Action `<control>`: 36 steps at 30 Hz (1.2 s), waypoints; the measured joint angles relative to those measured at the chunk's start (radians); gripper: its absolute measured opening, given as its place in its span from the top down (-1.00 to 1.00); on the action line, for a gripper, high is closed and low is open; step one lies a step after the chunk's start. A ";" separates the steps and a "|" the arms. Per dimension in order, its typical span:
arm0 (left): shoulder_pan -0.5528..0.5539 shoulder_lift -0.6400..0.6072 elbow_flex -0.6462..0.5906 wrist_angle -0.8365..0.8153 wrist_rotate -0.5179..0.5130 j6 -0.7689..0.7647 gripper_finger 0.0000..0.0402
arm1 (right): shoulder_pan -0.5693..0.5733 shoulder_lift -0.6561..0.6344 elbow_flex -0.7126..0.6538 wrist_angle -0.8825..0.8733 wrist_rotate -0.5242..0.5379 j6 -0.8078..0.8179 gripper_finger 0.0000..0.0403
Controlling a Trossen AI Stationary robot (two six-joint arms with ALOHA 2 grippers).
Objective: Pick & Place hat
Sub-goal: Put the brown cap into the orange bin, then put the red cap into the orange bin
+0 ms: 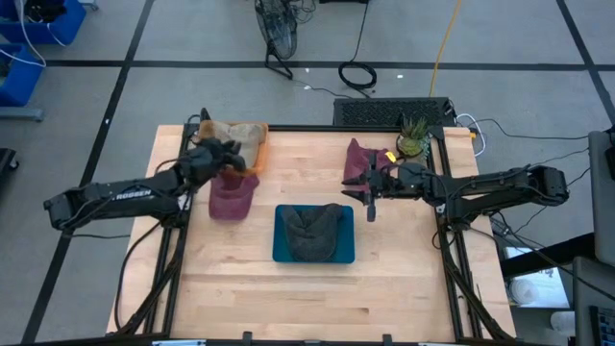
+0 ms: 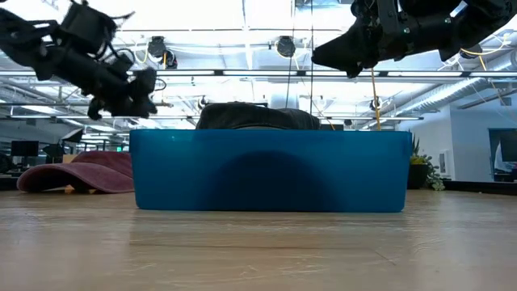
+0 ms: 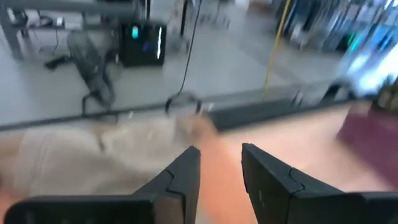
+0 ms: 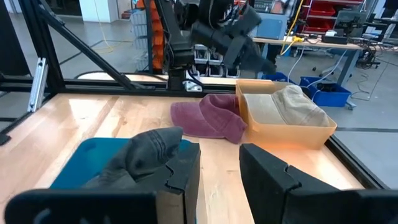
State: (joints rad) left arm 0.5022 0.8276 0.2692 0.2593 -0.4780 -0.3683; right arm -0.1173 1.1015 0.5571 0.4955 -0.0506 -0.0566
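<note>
- A dark grey hat (image 1: 313, 232) already sits in the blue bin (image 1: 282, 253) at the middle of the desk (image 1: 250, 298), its crown rising above the bin's rim in the low view.
- A maroon hat (image 1: 232, 195) lies flat on the wood just left of the bin, brim toward the near edge; the left end effector (image 1: 231, 160) hovers over its far end, off the surface.
- From the left wrist view its two fingers (image 3: 180, 177) stand a little apart with nothing between them, so I'd call it released and empty.
- Behind that hat stands a tan box (image 1: 258, 135) at the back-left corner holding a beige hat (image 4: 292, 106).
- The right end effector (image 1: 371, 195) hangs above the desk to the right of the bin, next to a second maroon hat (image 1: 356, 159) lying near the back-right, with a small potted plant (image 1: 413, 139) behind it.
- Its fingers (image 4: 267, 171) are also parted and carry nothing.
- My guess is one hat is done and the left arm is between picks, lined up for the maroon hat under it.
- The next move would need that arm to drop straight onto the crown or brim, pinch the soft cloth firmly, lift clear of the bin's wall, then carry it across to the bin.
- The cloth may fold or slip, so a deep bite looks wise.
</note>
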 joint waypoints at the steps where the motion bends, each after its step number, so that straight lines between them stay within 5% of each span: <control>1: -0.001 0.020 0.004 -0.033 0.001 -0.001 0.40 | 0.000 0.000 0.000 0.000 0.000 -0.006 0.50; 19: 0.136 0.439 0.008 -0.001 0.014 -0.043 0.41 | -0.001 0.000 0.000 0.046 0.001 0.014 0.50; 30: 0.138 0.318 0.001 0.007 0.050 0.001 0.40 | -0.001 0.000 0.000 -0.003 0.001 0.012 0.50; 36: 0.122 0.165 0.001 0.027 0.215 0.027 0.40 | -0.001 0.000 0.000 -0.025 0.001 0.007 0.50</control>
State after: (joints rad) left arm 0.6241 0.9929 0.2707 0.2861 -0.2635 -0.3411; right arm -0.1184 1.1019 0.5571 0.4701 -0.0494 -0.0498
